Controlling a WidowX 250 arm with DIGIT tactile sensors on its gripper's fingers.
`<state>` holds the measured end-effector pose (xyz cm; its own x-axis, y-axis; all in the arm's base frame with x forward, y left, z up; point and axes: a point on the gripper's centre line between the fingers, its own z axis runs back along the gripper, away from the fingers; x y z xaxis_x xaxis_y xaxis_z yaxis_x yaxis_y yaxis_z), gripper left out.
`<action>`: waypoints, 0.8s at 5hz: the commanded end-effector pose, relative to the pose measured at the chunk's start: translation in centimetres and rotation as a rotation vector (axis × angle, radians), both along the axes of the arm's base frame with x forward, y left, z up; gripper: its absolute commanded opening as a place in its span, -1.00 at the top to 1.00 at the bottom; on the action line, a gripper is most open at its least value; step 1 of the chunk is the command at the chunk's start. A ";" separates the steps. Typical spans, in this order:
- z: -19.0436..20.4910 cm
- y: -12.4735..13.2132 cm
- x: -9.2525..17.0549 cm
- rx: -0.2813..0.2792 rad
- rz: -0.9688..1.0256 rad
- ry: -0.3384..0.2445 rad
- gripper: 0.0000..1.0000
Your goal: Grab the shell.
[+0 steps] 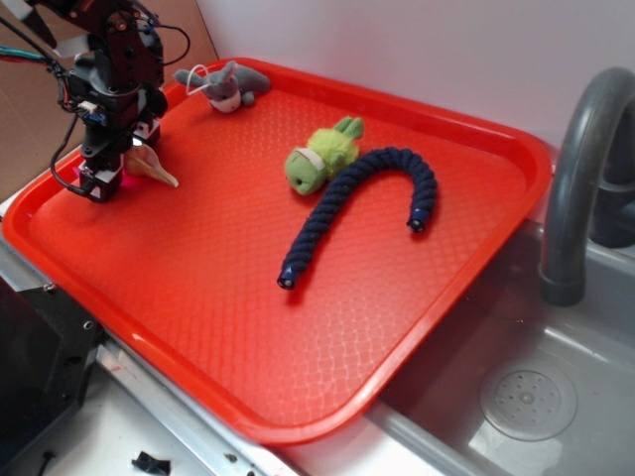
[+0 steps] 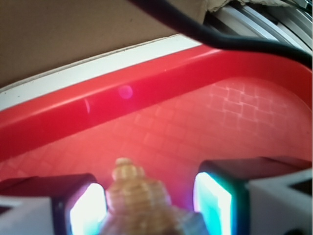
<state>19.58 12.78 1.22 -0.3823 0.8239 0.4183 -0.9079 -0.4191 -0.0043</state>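
Red tray (image 1: 417, 327) w/ waffle texture across most of ext view, sitting partly over grey sink (image 1: 556, 416); grey faucet (image 1: 580, 178) at right edge.

Gripper (image 1: 117, 171) down at far-left corner of tray, close to the rim, black arm above it w/ cables. Shell (image 1: 149, 165) between the fingers: tan-orange, knobby wide end inside the gripper, pale pointed end sticking out to the right, low over tray surface. Can't tell from ext view whether shell rests on tray or is lifted slightly.

Wrist view: shell (image 2: 139, 203) centred at bottom of frame, spiral ribbed top facing cam. Left pad (image 2: 88, 210) glowing white-cyan, touching or nearly touching shell side. Right pad (image 2: 213, 203) apart from shell, visible red gap btwn them. So fingers part-way apart, bracketing shell, not clamped on both sides. Tray rim (image 2: 146, 93) curving across behind, white strip and brown board beyond; black cable (image 2: 195, 29) across top.

Elsewhere on tray: grey plush toy (image 1: 230, 85) w/ white loop near back rim, well apart from gripper. Green plush toy (image 1: 322, 157) near centre, touching or just beside dark blue braided rope (image 1: 347, 193), bent in a hook shape, both ends pointing toward front of tray
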 end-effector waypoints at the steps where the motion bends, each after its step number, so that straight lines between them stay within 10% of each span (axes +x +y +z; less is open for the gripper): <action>1: 6.8 -0.5 -0.5 -0.082 -0.310 -0.061 1.00; 4: 17.7 -7.6 2.0 -0.346 -1.053 -0.002 1.00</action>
